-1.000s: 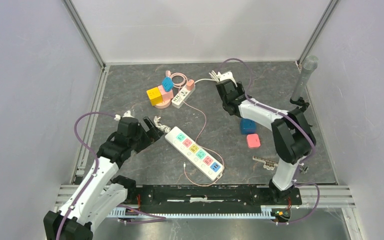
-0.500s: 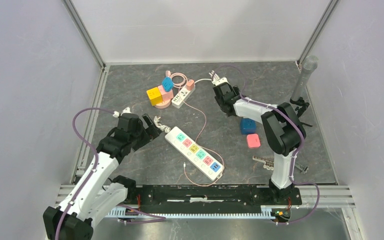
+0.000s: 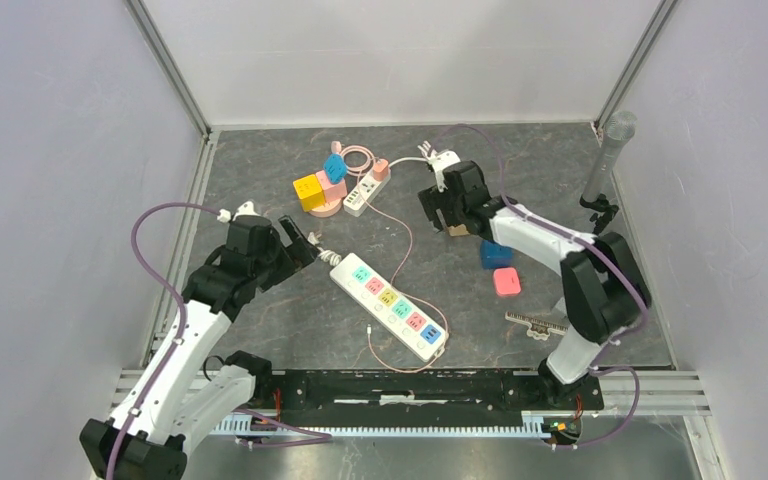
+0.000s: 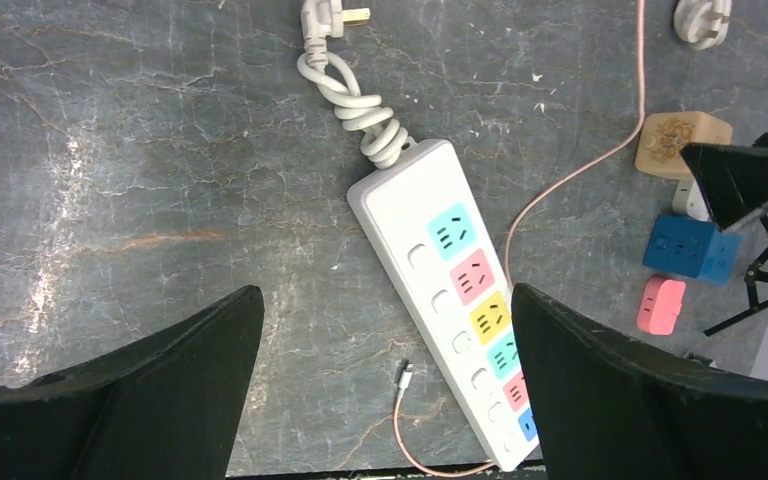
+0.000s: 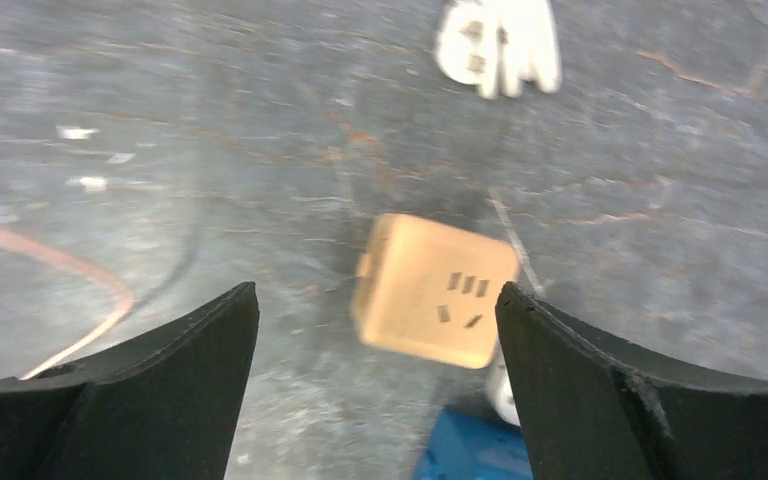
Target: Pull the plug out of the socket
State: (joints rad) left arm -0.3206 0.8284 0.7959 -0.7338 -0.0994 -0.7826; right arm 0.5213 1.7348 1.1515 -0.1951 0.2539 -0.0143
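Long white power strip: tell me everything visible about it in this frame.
The power strip is a long white plastic bar with six coloured socket faces in a row, each with a small white button beside it. No plug sits in any socket. It lies flat and diagonal on the grey table. Its thick white cord is knotted at one end and ends in a loose plug. The open left gripper hovers above, not touching.

left arm (image 3: 185, 345): white link shells, black joint housings
right arm (image 3: 530, 234): the same white shells and black joints
cables (image 3: 136, 238): purple, thin, looping beside each arm
fingers (image 4: 120, 395): matte black, broad tapering wedges
base rail (image 3: 410, 385): long black bar
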